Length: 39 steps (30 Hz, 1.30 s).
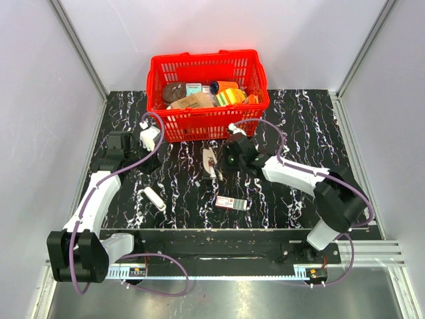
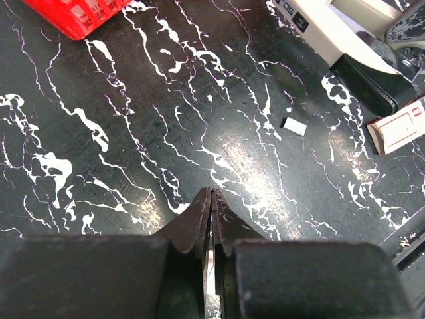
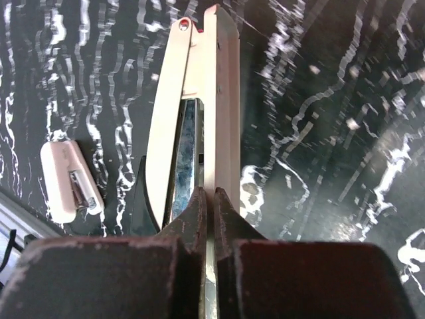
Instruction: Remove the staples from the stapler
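Note:
The stapler (image 1: 210,163) lies on the black marbled table (image 1: 299,133) in front of the red basket. In the right wrist view it is hinged open (image 3: 222,100), two off-white arms with a dark metal channel between them. My right gripper (image 3: 208,194) is shut on the thin edge of its right arm; in the top view this gripper (image 1: 221,159) is at the stapler's right side. My left gripper (image 2: 211,193) is shut and empty, low over bare table at the left (image 1: 149,141). A small pale strip (image 2: 294,126), perhaps the staples, lies loose near the stapler (image 2: 325,33).
The red basket (image 1: 207,123) with groceries stands at the back centre. A short white oblong piece (image 1: 154,197) lies at the front left and also shows in the right wrist view (image 3: 66,179). A small red-and-white box (image 1: 230,203) lies in front of the stapler.

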Each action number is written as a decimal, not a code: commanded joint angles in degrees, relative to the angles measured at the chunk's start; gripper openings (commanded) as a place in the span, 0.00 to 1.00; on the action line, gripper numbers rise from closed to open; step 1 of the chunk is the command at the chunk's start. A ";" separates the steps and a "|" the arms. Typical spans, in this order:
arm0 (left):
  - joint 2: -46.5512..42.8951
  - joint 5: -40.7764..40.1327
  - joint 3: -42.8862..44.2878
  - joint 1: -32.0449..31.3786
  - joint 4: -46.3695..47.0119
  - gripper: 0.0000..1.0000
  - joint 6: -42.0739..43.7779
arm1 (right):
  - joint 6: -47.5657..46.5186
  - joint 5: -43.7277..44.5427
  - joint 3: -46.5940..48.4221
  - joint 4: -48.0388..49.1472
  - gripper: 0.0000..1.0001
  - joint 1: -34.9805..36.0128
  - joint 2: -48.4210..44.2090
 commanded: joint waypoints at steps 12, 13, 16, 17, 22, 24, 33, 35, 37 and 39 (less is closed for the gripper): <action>-0.86 3.01 0.37 0.33 2.33 0.07 -1.17 | 30.07 -23.78 -16.71 36.56 0.00 -9.92 9.37; -0.69 3.10 0.37 0.33 2.33 0.07 -1.25 | 32.26 -24.74 -17.93 39.36 0.00 -10.27 10.51; -0.33 3.27 0.20 0.25 2.69 0.07 -1.34 | 38.77 -27.38 -20.57 48.07 0.00 -11.50 14.65; -0.33 3.45 0.20 0.25 2.77 0.07 -1.25 | 40.27 -28.00 -20.93 49.40 0.00 -11.76 15.88; -0.42 3.71 0.20 0.25 2.77 0.07 -0.99 | 40.73 -28.71 -21.02 46.96 0.06 -11.86 18.17; -0.77 3.71 0.20 0.25 2.77 0.07 -0.81 | 39.59 -27.92 -21.02 43.98 0.14 -11.94 17.47; -1.30 4.24 -0.06 0.25 2.69 0.07 -0.90 | 41.77 -28.35 -22.42 41.83 0.19 -12.38 17.47; -1.47 4.24 -0.15 0.25 2.77 0.07 -0.90 | 43.18 -28.97 -22.95 43.43 0.22 -12.30 18.17; -1.74 4.07 -0.24 0.25 2.69 0.07 -0.81 | 42.75 -28.53 -23.48 42.73 0.23 -12.38 17.91; -2.09 4.07 -0.33 0.25 2.77 0.07 -0.73 | 41.08 -26.87 -24.09 40.37 0.23 -12.56 16.16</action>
